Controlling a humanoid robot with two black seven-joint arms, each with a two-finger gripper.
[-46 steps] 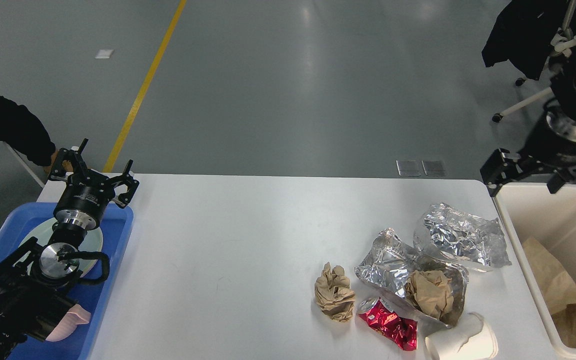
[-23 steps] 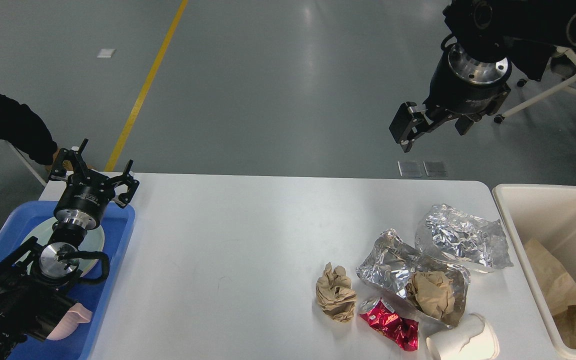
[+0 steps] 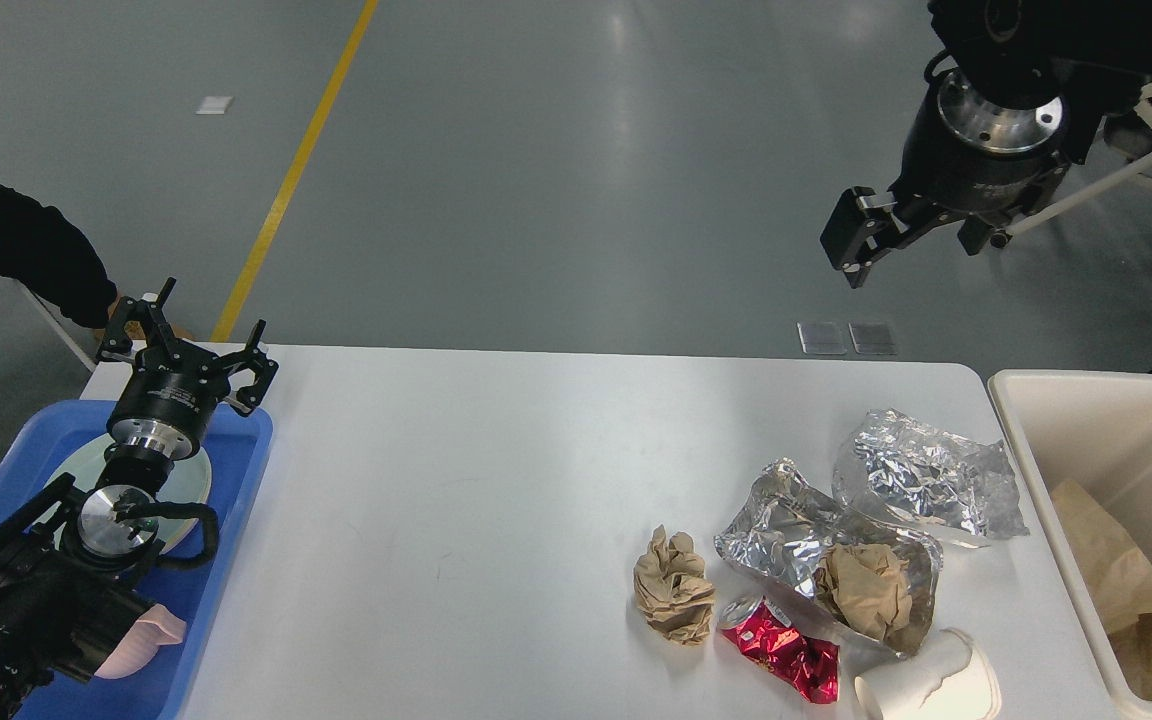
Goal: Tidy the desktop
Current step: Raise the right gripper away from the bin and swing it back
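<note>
Risk: right claw [image 3: 911, 232], spread and empty, hangs above and beyond the desktop [image 3: 496, 480], so a steep drop onto loose foil wrappers [image 3: 921, 480] below could shove the paper cup [image 3: 926, 685] nearer me off the edge; left claw [image 3: 186, 345] spread, idle.

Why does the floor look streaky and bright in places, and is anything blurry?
Head view: ceiling lights glare in pale streaks off the glossy grey floor; the desktop carries a softer sheen; the crumpled foil glints sharply. Shadows under the litter are faint and soft. Nothing looks blurred; the right gripper stays crisp.
</note>
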